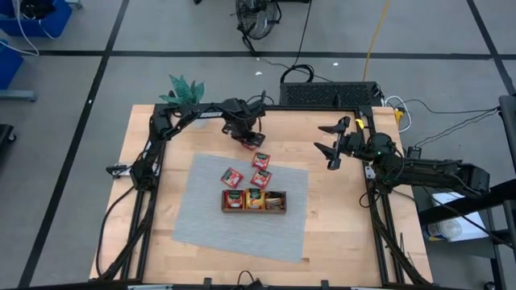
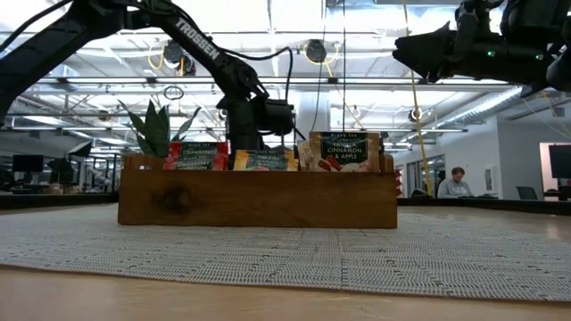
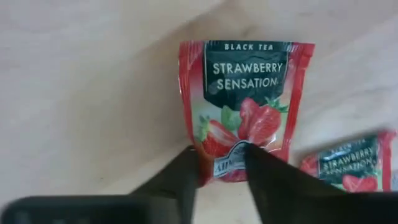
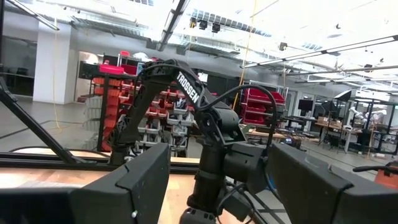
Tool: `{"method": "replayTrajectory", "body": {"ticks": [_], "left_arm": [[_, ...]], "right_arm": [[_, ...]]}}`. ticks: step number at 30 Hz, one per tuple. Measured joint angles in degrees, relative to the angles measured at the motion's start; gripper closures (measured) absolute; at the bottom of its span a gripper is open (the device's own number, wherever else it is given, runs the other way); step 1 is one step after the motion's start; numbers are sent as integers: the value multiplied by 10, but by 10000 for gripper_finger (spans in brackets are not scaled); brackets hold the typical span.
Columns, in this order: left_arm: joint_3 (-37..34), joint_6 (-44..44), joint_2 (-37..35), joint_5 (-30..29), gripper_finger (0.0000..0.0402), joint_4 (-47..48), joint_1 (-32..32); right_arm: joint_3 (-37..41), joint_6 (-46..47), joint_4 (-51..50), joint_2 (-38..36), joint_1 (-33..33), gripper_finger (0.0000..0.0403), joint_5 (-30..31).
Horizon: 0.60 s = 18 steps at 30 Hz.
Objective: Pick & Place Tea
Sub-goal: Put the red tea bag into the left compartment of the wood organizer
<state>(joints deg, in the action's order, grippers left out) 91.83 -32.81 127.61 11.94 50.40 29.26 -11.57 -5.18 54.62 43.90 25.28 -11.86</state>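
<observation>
About to grip a red strawberry tea sachet at the desk's far edge, the left gripper has jaws closing on it, while three sachets lie loose beside the partly filled wooden tray; right gripper waits, jaws apart.

Your left arm reaches in from upper left of the high view, elbow bent, wrist pitched down near top centre. Left gripper sits low, approx. touching the surface; its fingers are pinched narrow, w/ just a slim gap showing in the wrist view. Your right arm comes in from the right edge, forearm level, held well above the table. Right gripper hangs centre-right, fingers spread wide, pointing toward the left arm.
</observation>
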Motion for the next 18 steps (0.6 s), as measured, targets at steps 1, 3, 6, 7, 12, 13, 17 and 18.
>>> {"method": "replayTrajectory", "body": {"ticks": [1,3,6,7,12,13,17,18], "left_arm": [[-1,7,0,3,288,-2,0],[-1,22,1,14,333,-10,1],[-2,53,1,31,385,-27,0],[-2,63,2,39,388,-37,0],[-3,110,-7,49,394,-62,-5],[-4,114,-13,48,394,-62,-6],[-8,143,-58,-45,396,-51,-30],[-9,149,-76,-79,396,-47,-40]], "right_arm": [[0,0,0,0,0,149,0],[0,0,0,0,0,149,0],[0,0,-2,0,0,149,0],[0,0,-3,0,0,149,0],[0,0,-7,0,0,149,0],[0,0,-9,0,0,149,0],[0,0,-15,0,0,149,0],[0,0,-17,0,0,149,0]]}}
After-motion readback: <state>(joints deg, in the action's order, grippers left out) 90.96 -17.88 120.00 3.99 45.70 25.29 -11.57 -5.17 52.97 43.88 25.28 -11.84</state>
